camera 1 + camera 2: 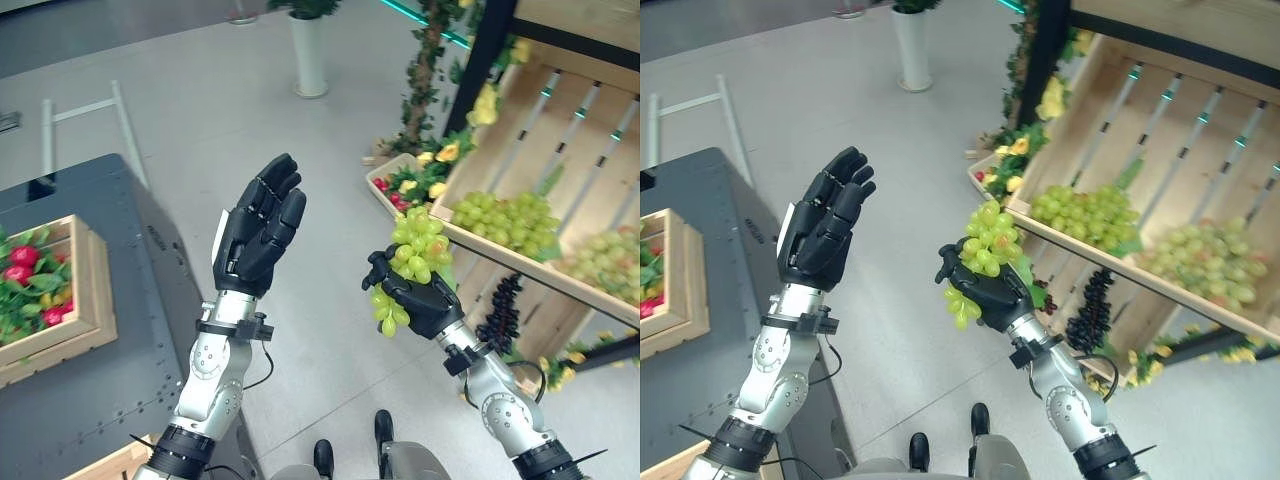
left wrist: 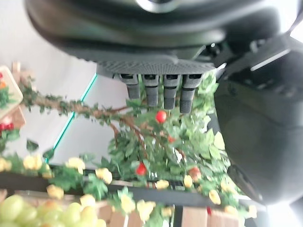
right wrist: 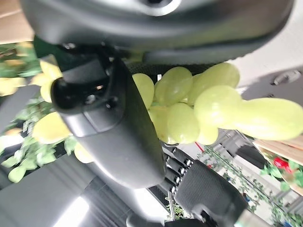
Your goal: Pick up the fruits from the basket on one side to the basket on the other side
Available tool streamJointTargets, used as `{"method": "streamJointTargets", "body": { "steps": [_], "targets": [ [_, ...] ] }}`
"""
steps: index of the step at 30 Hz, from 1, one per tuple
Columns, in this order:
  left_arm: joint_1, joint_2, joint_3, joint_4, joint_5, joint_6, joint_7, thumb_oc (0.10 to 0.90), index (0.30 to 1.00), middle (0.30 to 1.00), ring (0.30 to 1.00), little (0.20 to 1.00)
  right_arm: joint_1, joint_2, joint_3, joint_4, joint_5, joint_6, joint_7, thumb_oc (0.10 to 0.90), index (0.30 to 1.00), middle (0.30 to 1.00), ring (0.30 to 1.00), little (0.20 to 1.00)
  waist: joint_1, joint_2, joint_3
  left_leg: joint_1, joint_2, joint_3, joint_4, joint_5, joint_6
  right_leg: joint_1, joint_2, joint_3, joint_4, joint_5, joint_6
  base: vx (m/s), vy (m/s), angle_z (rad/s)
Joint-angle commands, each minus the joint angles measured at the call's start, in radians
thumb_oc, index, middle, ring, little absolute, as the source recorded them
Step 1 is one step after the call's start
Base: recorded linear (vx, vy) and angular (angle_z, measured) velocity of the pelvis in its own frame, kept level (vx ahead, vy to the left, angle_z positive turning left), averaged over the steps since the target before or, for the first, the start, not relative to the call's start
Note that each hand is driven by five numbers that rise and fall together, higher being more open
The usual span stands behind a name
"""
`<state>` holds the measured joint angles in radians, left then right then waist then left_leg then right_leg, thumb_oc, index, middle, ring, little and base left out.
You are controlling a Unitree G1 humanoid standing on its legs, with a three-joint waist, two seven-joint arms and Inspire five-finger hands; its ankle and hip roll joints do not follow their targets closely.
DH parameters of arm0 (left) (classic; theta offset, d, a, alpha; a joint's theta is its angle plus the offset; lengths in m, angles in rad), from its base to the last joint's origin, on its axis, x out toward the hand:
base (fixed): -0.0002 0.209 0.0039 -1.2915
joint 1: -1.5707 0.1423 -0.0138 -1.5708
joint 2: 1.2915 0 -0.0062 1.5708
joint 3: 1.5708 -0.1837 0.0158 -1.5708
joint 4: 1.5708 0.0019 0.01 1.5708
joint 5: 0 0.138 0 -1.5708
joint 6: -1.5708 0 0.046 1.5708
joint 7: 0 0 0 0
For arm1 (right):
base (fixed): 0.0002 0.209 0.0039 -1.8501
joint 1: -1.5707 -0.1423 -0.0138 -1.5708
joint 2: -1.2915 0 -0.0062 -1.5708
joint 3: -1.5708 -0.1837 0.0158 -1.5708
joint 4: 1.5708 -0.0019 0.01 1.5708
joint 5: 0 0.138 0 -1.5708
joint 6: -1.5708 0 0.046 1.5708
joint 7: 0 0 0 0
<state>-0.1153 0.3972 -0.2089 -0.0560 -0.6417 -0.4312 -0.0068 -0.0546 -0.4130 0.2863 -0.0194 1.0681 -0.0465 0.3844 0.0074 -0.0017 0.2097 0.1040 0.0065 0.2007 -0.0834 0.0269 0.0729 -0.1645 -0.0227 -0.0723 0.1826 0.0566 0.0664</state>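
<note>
Nearest my head camera, in the left eye view, my right hand (image 1: 425, 300) sits low and right of centre, fingers curled under and around a bunch of green grapes (image 1: 415, 255) that stands above the palm, with a few grapes hanging below it. My left hand (image 1: 258, 230) is raised beside it, well apart, fingers straight and holding nothing. A wooden crate (image 1: 85, 300) of red fruit and leaves sits on the dark table (image 1: 120, 260) at far left. At right, the slanted display crate (image 1: 560, 130) holds more green grapes (image 1: 505, 220), and dark grapes (image 1: 500, 310) lie in a lower crate under its front edge.

From the right eye, the same scene shifts over: the red-fruit crate is nearly cut off at the left edge, while more of the display crate and a second green heap (image 1: 1210, 260) come in. A white planter (image 1: 912, 45) stands on the floor beyond.

Through the left wrist camera I see straight fingers (image 2: 156, 90) pointing at leafy garland (image 2: 156, 142) with small red and yellow bits; nothing is in the hand.

Up close in the right wrist view, pale green grapes press against the palm beside the thumb (image 3: 118, 127). I think the dark shape beyond is my left hand, though it is hard to be sure.
</note>
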Motion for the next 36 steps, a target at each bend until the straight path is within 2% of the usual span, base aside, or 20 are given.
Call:
{"method": "streamJointTargets", "body": {
  "steps": [1,4,5,8,9,12,14,16,19,21,24,29,30,33,36],
  "targets": [
    [-0.072,0.029,0.029,-0.068,0.009,-0.096,-0.024,0.800,0.900,0.900,0.900,0.900,-0.070,0.056,-0.075,-0.153,0.010,-0.113,0.103,0.400,0.300,0.300,0.300,0.300,0.021,-0.031,-0.123,-0.106,-0.054,-0.164,0.048,-0.047,-0.028,0.143,-0.086,-0.023,0.024,-0.111,0.056,0.00,-0.101,-0.37],
    [-0.063,0.020,0.027,-0.064,0.036,-0.111,-0.012,0.800,0.900,0.900,0.900,0.900,-0.068,0.064,-0.074,-0.169,-0.020,-0.089,0.097,0.400,0.300,0.300,0.300,0.300,0.031,-0.040,-0.138,-0.103,-0.047,-0.143,0.038,-0.049,-0.041,0.191,-0.118,-0.055,-0.109,-0.085,0.065,-0.01,-0.125,-0.30],
    [-0.055,0.020,0.037,-0.065,0.054,-0.119,0.013,0.800,0.900,0.900,0.900,0.900,-0.076,0.066,-0.068,-0.177,-0.033,-0.053,0.108,0.400,0.300,0.300,0.300,0.300,0.036,-0.041,-0.144,-0.095,-0.037,-0.117,0.027,-0.052,-0.049,0.199,-0.148,-0.083,-0.157,-0.051,0.077,-0.02,-0.211,-0.45],
    [-0.040,0.028,0.061,-0.065,0.051,-0.137,0.039,0.800,0.900,0.900,0.900,0.900,-0.098,0.047,-0.046,-0.202,-0.053,-0.020,0.109,0.400,0.300,0.300,0.300,0.300,0.048,-0.045,-0.150,-0.077,-0.009,-0.070,0.013,-0.056,-0.066,0.210,-0.205,-0.119,-0.206,0.008,0.095,-0.04,-0.245,-0.55],
    [-0.040,0.029,0.062,-0.065,0.052,-0.137,0.040,0.800,0.900,0.900,0.900,0.900,-0.100,0.046,-0.045,-0.203,-0.053,-0.019,0.108,0.400,0.300,0.300,0.300,0.300,0.049,-0.045,-0.149,-0.076,-0.008,-0.067,0.012,-0.056,-0.066,0.211,-0.206,-0.119,-0.208,0.011,0.096,-0.06,-0.312,-0.63],
    [-0.038,0.033,0.087,-0.052,0.033,-0.147,0.028,0.800,0.900,0.900,0.900,0.900,-0.139,0.005,-0.054,-0.200,-0.027,0.001,0.126,0.400,0.300,0.300,0.300,0.300,0.043,-0.056,-0.150,-0.065,0.035,-0.033,0.001,-0.047,-0.086,0.215,-0.177,-0.116,-0.249,0.000,0.105,-0.03,-0.365,-0.64],
    [-0.034,0.032,0.095,-0.054,0.033,-0.150,0.027,0.800,0.900,0.900,0.900,0.900,-0.146,-0.013,-0.070,-0.207,0.006,0.016,0.142,0.400,0.300,0.300,0.300,0.300,0.035,-0.062,-0.151,-0.065,0.056,-0.026,0.001,-0.042,-0.099,0.217,-0.156,-0.101,-0.264,-0.007,0.095,-0.02,-0.293,-0.77],
    [-0.033,0.022,0.114,-0.049,0.019,-0.159,0.030,0.800,0.900,0.900,0.900,0.900,-0.149,-0.028,-0.110,-0.238,0.074,0.058,0.175,0.400,0.300,0.300,0.300,0.300,0.018,-0.067,-0.146,-0.077,0.096,-0.027,0.005,-0.018,-0.121,0.205,-0.115,-0.065,-0.270,-0.015,0.069,-0.05,-0.321,-0.41],
    [-0.028,0.018,0.128,-0.042,0.012,-0.173,0.019,0.800,0.900,0.900,0.900,0.900,-0.154,-0.025,-0.134,-0.258,0.138,0.084,0.225,0.400,0.300,0.300,0.300,0.300,0.014,-0.070,-0.142,-0.078,0.112,-0.054,-0.001,-0.006,-0.128,0.209,-0.087,-0.046,-0.270,-0.024,0.049,-0.01,-0.200,-0.42],
    [-0.035,0.013,0.132,-0.047,0.013,-0.165,0.010,0.800,0.900,0.900,0.900,0.900,-0.168,-0.014,-0.149,-0.299,0.214,0.105,0.241,0.400,0.300,0.300,0.300,0.300,0.017,-0.071,-0.142,-0.087,0.111,-0.099,-0.003,0.001,-0.133,0.217,-0.069,-0.039,-0.270,-0.034,0.035,0.02,-0.138,-0.20],
    [-0.043,0.005,0.126,-0.053,0.018,-0.146,0.006,0.800,0.900,0.900,0.900,0.900,-0.193,0.005,-0.166,-0.338,0.285,0.060,0.233,0.400,0.300,0.300,0.300,0.300,0.012,-0.065,-0.144,-0.087,0.121,-0.098,0.002,0.006,-0.145,0.222,-0.069,-0.050,-0.270,-0.036,0.029,0.03,-0.031,-0.15],
    [-0.063,0.006,0.120,-0.054,0.021,-0.116,0.019,0.800,0.900,0.900,0.900,0.900,-0.237,0.047,-0.198,-0.417,0.305,-0.035,0.200,0.400,0.300,0.300,0.300,0.300,0.005,-0.051,-0.157,-0.078,0.122,-0.089,-0.004,0.000,-0.150,0.233,-0.088,-0.075,-0.270,-0.040,0.038,0.06,0.053,0.12],
    [-0.070,0.009,0.118,-0.058,0.022,-0.106,0.030,0.800,0.900,0.900,0.900,0.900,-0.251,0.047,-0.201,-0.429,0.303,-0.062,0.172,0.400,0.300,0.300,0.300,0.300,0.005,-0.048,-0.159,-0.075,0.120,-0.089,-0.004,-0.005,-0.149,0.234,-0.094,-0.076,-0.270,-0.040,0.041,0.05,0.048,0.11],
    [-0.082,0.013,0.119,-0.054,0.025,-0.091,0.037,0.800,0.900,0.900,0.900,0.900,-0.282,0.047,-0.218,-0.437,0.289,-0.090,0.120,0.400,0.300,0.300,0.300,0.300,0.005,-0.043,-0.167,-0.065,0.117,-0.090,-0.004,-0.014,-0.149,0.238,-0.105,-0.078,-0.266,-0.042,0.047,0.09,0.071,0.05],
    [-0.085,0.016,0.110,-0.049,0.015,-0.079,0.042,0.800,0.900,0.900,0.900,0.900,-0.314,0.039,-0.247,-0.407,0.260,-0.114,0.006,0.400,0.300,0.300,0.300,0.300,0.007,-0.040,-0.177,-0.051,0.114,-0.094,-0.004,-0.027,-0.148,0.248,-0.114,-0.076,-0.267,-0.044,0.052,0.09,0.054,0.00]
  ]
}}
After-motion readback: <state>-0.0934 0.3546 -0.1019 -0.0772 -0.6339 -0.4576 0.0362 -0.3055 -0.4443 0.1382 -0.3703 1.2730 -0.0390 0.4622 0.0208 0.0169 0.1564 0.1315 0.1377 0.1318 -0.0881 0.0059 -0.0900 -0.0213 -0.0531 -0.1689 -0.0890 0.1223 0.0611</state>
